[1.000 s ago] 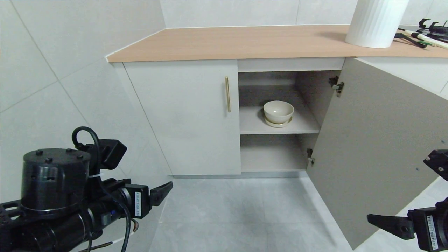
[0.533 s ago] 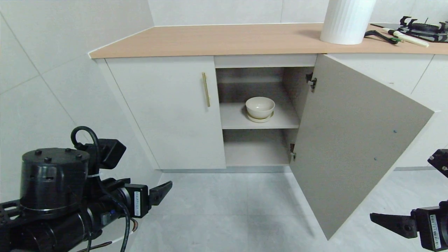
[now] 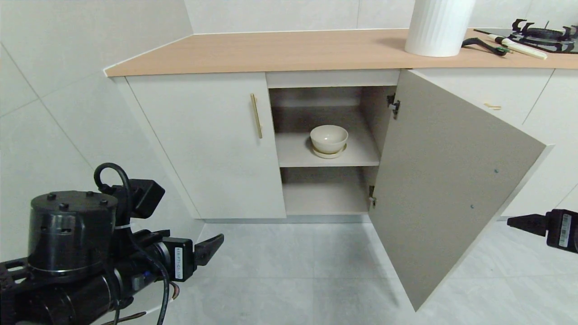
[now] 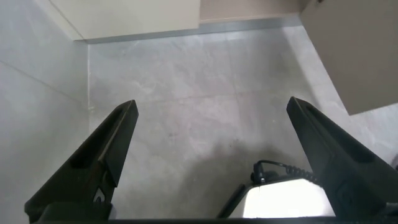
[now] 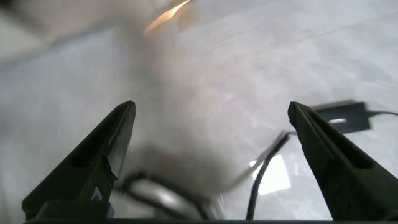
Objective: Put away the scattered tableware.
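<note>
Bowl (image 3: 328,138), round smooth cream, rests on a saucer (image 3: 328,154); left gripper (image 4: 210,106) and right gripper (image 5: 211,107) hold fingers splayed, empty

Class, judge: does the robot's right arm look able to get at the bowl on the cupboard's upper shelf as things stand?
Probably not directly. The open cupboard door stands between the right gripper, low at its outer side, and the bowl; the arm would have to round the door's edge.

Frame centre: bowl (image 3: 329,137) seated on plate (image 3: 328,155), on upper shelf (image 3: 295,154) of cabinet. Right door (image 3: 451,180) open; left door (image 3: 203,144) closed.
</note>
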